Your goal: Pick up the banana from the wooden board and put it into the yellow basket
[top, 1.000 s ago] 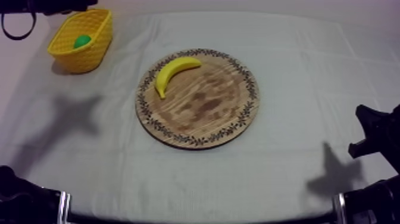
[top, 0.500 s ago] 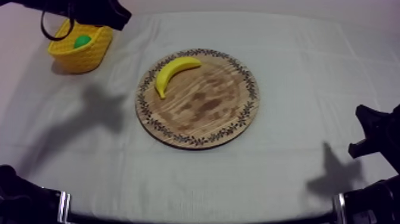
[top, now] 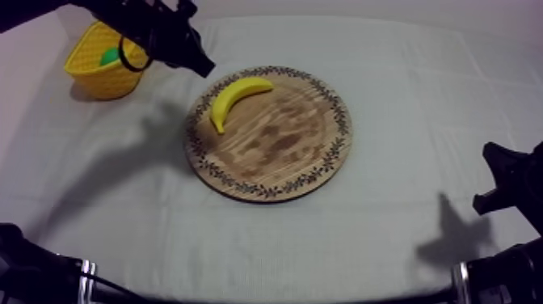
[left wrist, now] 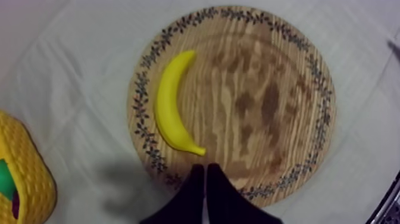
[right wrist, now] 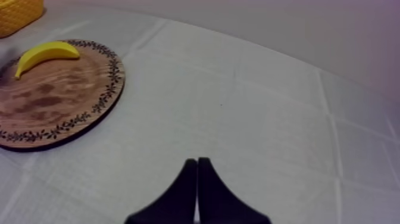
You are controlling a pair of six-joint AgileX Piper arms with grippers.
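Note:
A yellow banana (top: 234, 97) lies on the upper left part of the round wooden board (top: 299, 154) with a patterned rim. My left gripper (top: 206, 69) hangs just off the board's upper left rim, between the basket and the banana, shut on nothing. In the left wrist view its fingers (left wrist: 205, 179) lie together as a wedge over the board's rim (left wrist: 297, 173), close to one tip of the banana (left wrist: 169, 113). The yellow basket (top: 97, 73) stands at the far left. My right gripper (right wrist: 197, 164) is shut, low at the right, over bare cloth.
A green thing (top: 111, 56) lies inside the basket, partly behind my left arm. The basket's wall (left wrist: 24, 173) stands left of the board in the left wrist view. The board (right wrist: 53, 101) and banana (right wrist: 44, 52) lie far from my right gripper.
My left arm has swung from over the basket toward the board, and its gripper now hangs by the board's upper left rim. The right arm has not moved.

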